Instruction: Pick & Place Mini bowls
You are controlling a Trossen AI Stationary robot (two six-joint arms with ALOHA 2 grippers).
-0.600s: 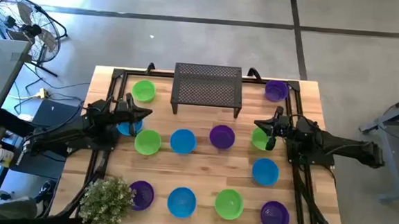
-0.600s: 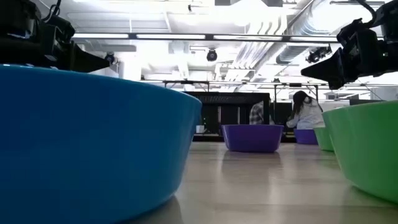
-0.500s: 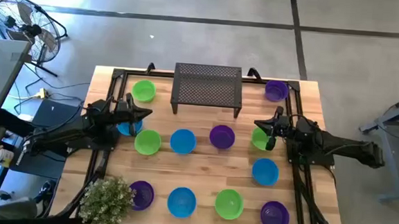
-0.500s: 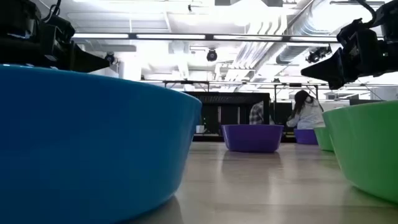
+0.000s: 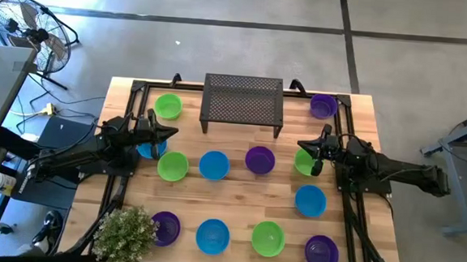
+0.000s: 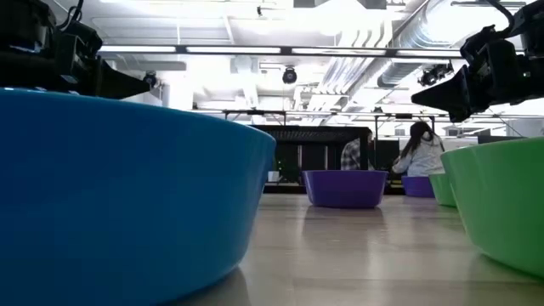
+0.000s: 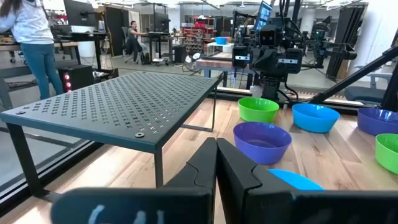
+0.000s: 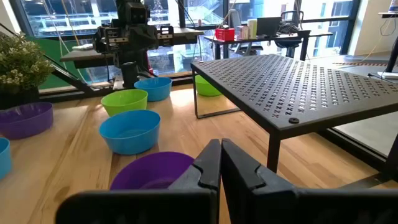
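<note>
Twelve mini bowls (image 5: 214, 165) lie spread across the wooden table (image 5: 233, 204), all empty and none held. The left gripper (image 5: 171, 134) hovers with fingers together over a blue bowl (image 5: 147, 148) that the arm mostly hides. The right gripper (image 5: 302, 146), fingers likewise pressed together, hangs above a green bowl (image 5: 304, 161), partly covered. A potted plant (image 5: 124, 234) overlaps the purple bowl (image 5: 165, 227) at the near left corner (most of it still shows). The black perforated rack (image 5: 242, 101) stands at the far edge.
</note>
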